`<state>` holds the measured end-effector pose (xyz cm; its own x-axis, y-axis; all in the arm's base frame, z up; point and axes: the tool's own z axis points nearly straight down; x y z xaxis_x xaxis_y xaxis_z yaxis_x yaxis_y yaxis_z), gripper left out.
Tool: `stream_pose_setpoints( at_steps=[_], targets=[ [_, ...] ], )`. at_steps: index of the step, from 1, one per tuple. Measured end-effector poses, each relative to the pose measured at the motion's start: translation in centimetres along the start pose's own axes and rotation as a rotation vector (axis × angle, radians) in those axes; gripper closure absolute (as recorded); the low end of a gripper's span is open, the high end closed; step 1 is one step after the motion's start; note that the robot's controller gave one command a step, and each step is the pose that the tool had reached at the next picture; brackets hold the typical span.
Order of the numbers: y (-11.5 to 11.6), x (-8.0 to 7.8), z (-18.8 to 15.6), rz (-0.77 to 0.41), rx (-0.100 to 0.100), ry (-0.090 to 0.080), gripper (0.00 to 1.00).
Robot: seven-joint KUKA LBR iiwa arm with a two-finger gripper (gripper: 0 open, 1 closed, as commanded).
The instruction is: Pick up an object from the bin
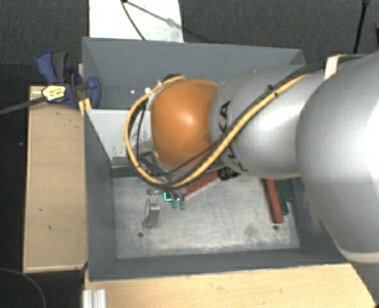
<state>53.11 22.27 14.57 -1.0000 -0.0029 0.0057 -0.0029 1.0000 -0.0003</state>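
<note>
My gripper (152, 215) hangs low over the left part of the bin floor, just below the orange wrist cover, with its grey metal tip close to the bare floor. Nothing shows in it. A reddish-brown stick (203, 183) lies slanted just right of the gripper, half hidden under the arm. Farther right, a red rod (273, 201) lies along the bin floor, with a dark green thing (286, 195) beside it.
A flat grey piece (124, 169) sits by the bin's left wall, up-left of the gripper. The arm and its orange cover hide the back and right of the bin. Bare floor stretches along the front, between the gripper and the red rod.
</note>
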Motion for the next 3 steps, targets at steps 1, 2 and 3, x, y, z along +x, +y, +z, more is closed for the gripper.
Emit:
stream_pose_setpoints(
  at_steps=[1,2,3],
  targets=[
    [-10.2,-0.8,4.5,0.091,0.003,-0.003,0.00],
    [-13.8,-3.0,7.3,0.024,-0.001,-0.009,0.00],
    [-13.6,-3.0,7.2,0.027,-0.002,-0.009,1.00]
  ],
)
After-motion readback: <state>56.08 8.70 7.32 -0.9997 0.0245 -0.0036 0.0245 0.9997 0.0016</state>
